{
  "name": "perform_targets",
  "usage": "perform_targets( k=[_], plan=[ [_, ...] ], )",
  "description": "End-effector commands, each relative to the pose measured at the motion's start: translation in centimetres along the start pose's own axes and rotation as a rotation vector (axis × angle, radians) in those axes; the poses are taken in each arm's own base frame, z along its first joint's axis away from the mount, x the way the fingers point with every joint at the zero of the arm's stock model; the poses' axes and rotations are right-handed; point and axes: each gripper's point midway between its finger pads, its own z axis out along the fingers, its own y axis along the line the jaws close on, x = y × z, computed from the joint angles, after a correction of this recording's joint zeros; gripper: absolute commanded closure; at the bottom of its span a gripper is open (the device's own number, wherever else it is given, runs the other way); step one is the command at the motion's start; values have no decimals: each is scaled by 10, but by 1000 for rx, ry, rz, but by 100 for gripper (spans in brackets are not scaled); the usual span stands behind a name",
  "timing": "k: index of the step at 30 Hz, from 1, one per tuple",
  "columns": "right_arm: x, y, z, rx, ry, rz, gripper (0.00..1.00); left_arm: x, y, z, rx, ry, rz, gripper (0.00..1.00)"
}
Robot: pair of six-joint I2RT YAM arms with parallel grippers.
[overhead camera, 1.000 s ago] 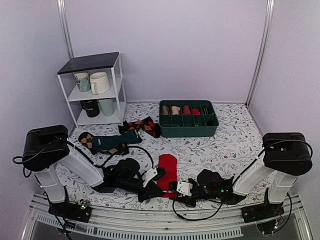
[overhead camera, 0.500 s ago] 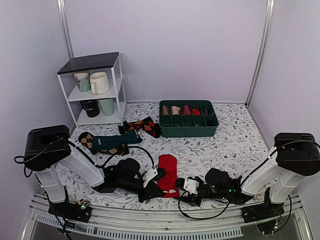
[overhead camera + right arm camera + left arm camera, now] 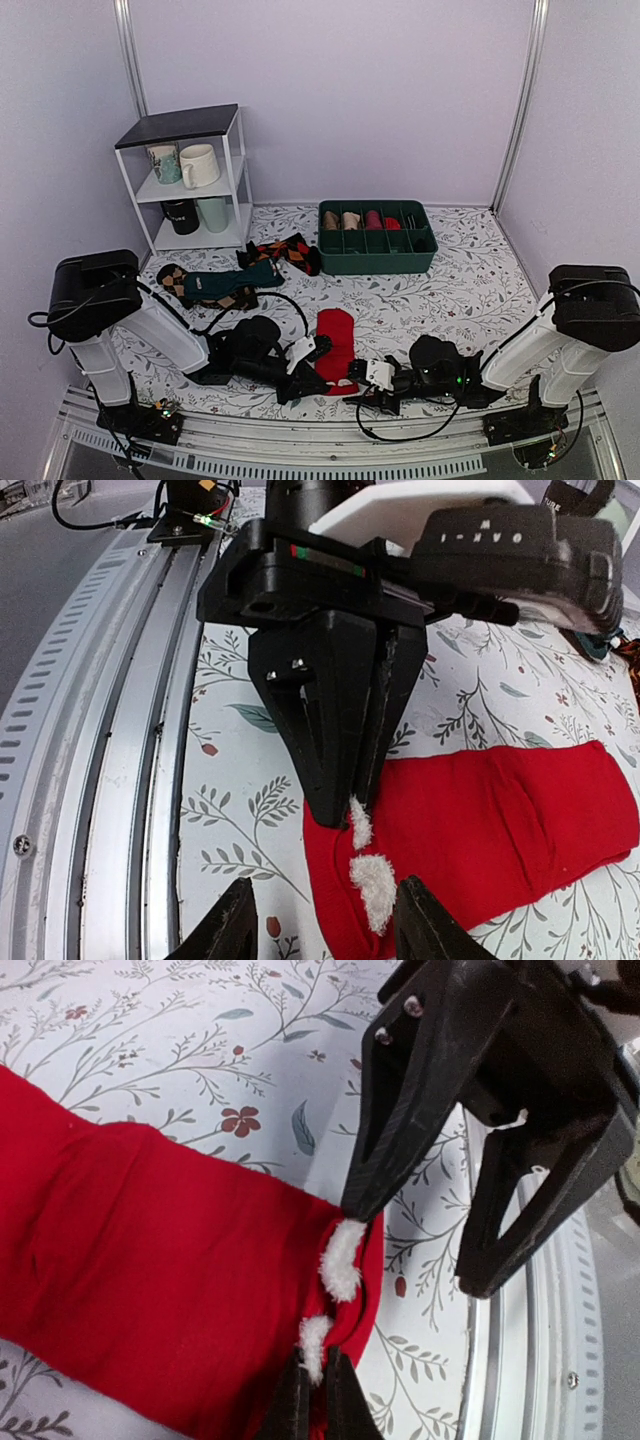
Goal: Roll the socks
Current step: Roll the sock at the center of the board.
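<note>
Noting layout ahead of the roll. The socks (image 3: 337,342) lie flat on the table (image 3: 470,290) between my two arms. Their long axis runs near-to-far: the near end, with white lining showing (probably the cuff), sits at the grippers, and the far end points toward the green bin (image 3: 377,262).

Left gripper (image 3: 315,1400): pinched tight on the near hem.

Right gripper (image 3: 325,925): roughly half open, gripping nothing. That hem corner lies between its fingers, one tip seemingly touching the fabric.

Both arms are at the near end, so I judge the roll must run away from me, along the long axis.
</note>
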Motion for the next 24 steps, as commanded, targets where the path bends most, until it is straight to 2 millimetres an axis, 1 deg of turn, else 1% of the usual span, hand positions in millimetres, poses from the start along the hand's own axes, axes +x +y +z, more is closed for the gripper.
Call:
perform_targets(
  k=[1, 5, 9, 14, 18, 20, 22, 24],
  plan=[
    [5, -2, 10, 10, 18, 10, 53, 58, 12, -1, -38, 193, -71, 100],
    [14, -7, 15, 23, 42, 25, 54, 58, 12, -1, -37, 194, -72, 100],
    [21, -7, 18, 17, 65, 47, 57, 59, 11, -1, -33, 193, -70, 100],
    [39, -6, 21, 20, 120, 84, 60, 60, 11, -1, -31, 195, -69, 100],
    [54, -5, 22, 28, 165, 125, 66, 60, 11, -1, -30, 195, -67, 100],
    [62, -6, 21, 44, 193, 151, 68, 60, 10, -1, -28, 194, -65, 100],
    [69, -7, 20, 55, 213, 167, 72, 60, 10, -1, -27, 193, -63, 100],
    [76, -8, 19, 71, 242, 185, 80, 58, 11, -1, -29, 188, -58, 100]
  ],
)
